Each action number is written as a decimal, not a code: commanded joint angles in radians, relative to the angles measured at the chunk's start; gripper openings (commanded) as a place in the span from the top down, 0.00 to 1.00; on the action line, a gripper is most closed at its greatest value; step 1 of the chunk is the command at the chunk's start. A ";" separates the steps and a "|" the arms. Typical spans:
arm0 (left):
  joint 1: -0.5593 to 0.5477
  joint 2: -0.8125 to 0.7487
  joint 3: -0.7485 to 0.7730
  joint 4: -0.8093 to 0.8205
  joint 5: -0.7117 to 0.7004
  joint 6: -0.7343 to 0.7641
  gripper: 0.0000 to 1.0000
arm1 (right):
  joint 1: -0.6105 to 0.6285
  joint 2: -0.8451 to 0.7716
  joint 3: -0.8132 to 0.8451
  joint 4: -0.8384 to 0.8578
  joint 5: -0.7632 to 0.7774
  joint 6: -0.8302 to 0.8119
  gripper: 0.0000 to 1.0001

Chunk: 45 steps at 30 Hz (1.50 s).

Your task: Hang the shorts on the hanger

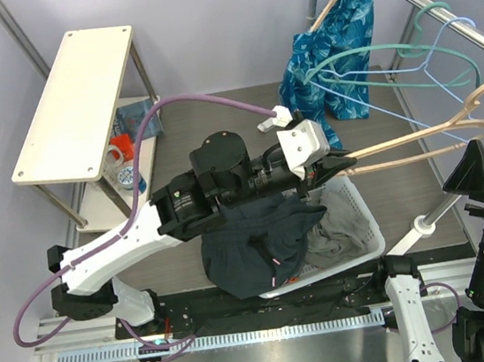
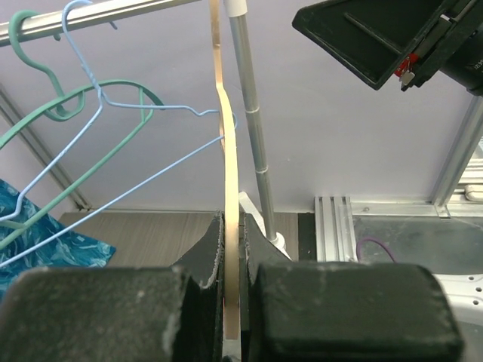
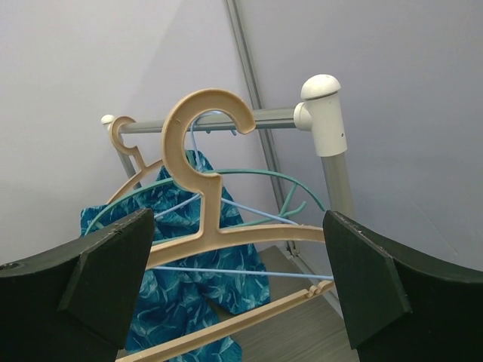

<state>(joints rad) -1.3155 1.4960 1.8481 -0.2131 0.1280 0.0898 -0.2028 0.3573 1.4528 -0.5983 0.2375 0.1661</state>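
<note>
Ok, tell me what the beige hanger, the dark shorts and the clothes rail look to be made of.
The beige hanger looks like wood, but its smooth, even, grainless matte surface could equally be moulded plastic. The dark shorts are soft fabric, matte, draping in loose folds. The clothes rail is probably a metal tube, going by its satin grey sheen.

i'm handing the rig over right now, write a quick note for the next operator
Left claw: shut on one arm of the hanger.
Right claw: open, empty, up by the hanger's hook.
Shorts: draped over the basket edge under the left arm, not held.
Done: hanger gripped.
Left: get the shorts onto the hanger.
</note>
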 commanded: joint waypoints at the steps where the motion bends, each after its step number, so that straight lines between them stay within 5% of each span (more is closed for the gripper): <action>1: -0.002 -0.036 0.003 0.052 0.004 0.044 1.00 | 0.006 -0.006 -0.005 0.031 -0.006 -0.020 0.01; 9: -0.004 -0.117 -0.226 0.020 0.067 0.057 1.00 | 0.013 -0.018 -0.025 0.023 -0.024 -0.030 0.01; 21: 0.021 -0.158 -0.319 -0.031 0.070 0.011 1.00 | 0.014 -0.032 -0.043 0.000 -0.159 -0.045 0.02; 34: 0.235 -0.557 -0.487 -0.362 0.093 0.110 1.00 | 0.013 0.094 -0.060 -0.208 -0.953 -0.189 0.01; 45: 0.432 -0.769 -0.581 -0.381 0.125 0.088 1.00 | 0.013 0.239 -0.112 -0.180 -1.282 -0.294 0.07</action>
<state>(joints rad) -0.9424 0.7738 1.3052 -0.6277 0.2497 0.1913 -0.1909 0.5571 1.3365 -0.8249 -0.8654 -0.0925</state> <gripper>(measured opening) 0.032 0.954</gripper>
